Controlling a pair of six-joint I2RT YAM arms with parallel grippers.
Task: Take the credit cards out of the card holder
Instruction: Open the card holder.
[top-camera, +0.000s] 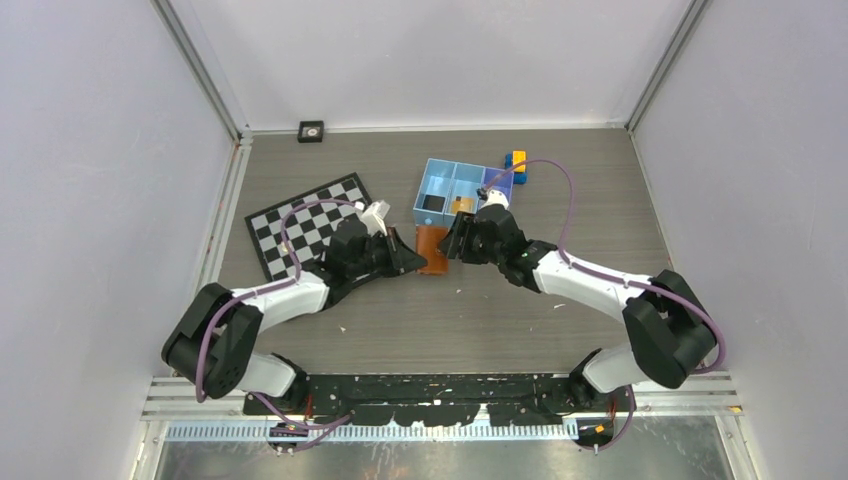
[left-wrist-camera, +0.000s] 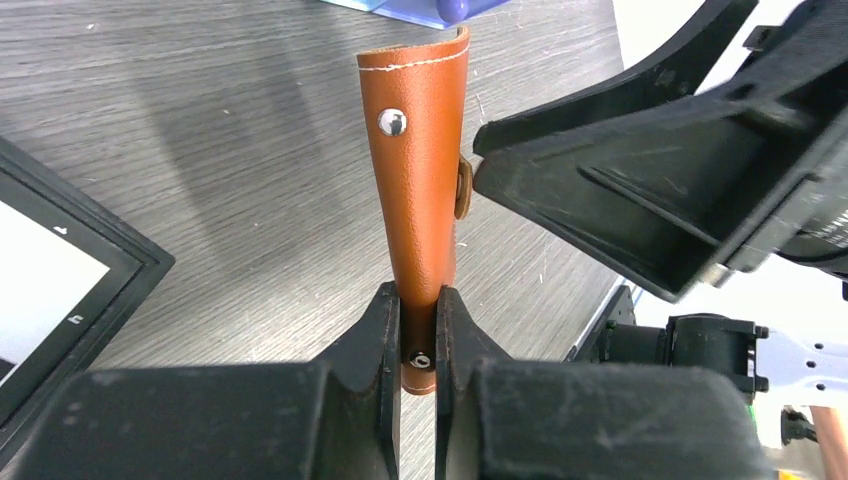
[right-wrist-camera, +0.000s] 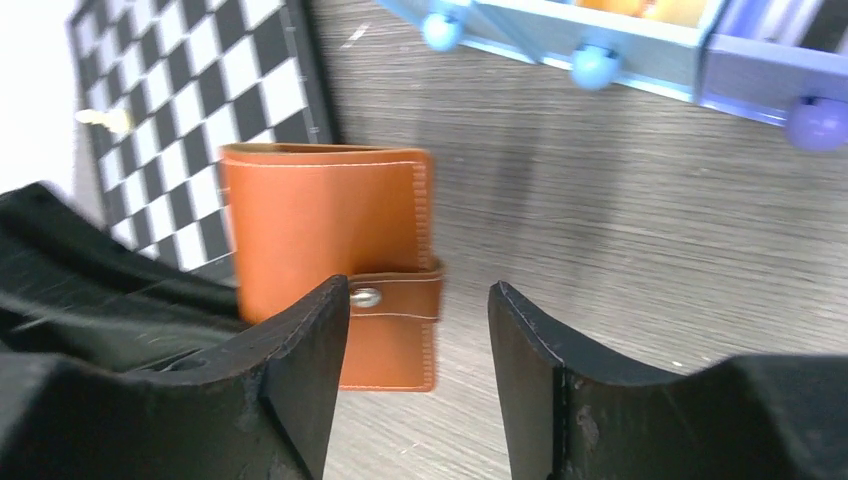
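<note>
Just on the near side of the blue tray (top-camera: 452, 163), the left gripper (left-wrist-camera: 418, 300) has its jaws pinching one edge of the card holder (left-wrist-camera: 418, 170). This evidently braces it while the right gripper (right-wrist-camera: 418, 300), jaws spread, straddles the snap strap (right-wrist-camera: 400, 297) to unfasten it. The holder is closed and no credit cards are visible.

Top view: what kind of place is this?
Probably a robot test booth: plain white walls box in a table, a left arm and right arm are bolted at its edge, and a checkerboard lies on it.
</note>
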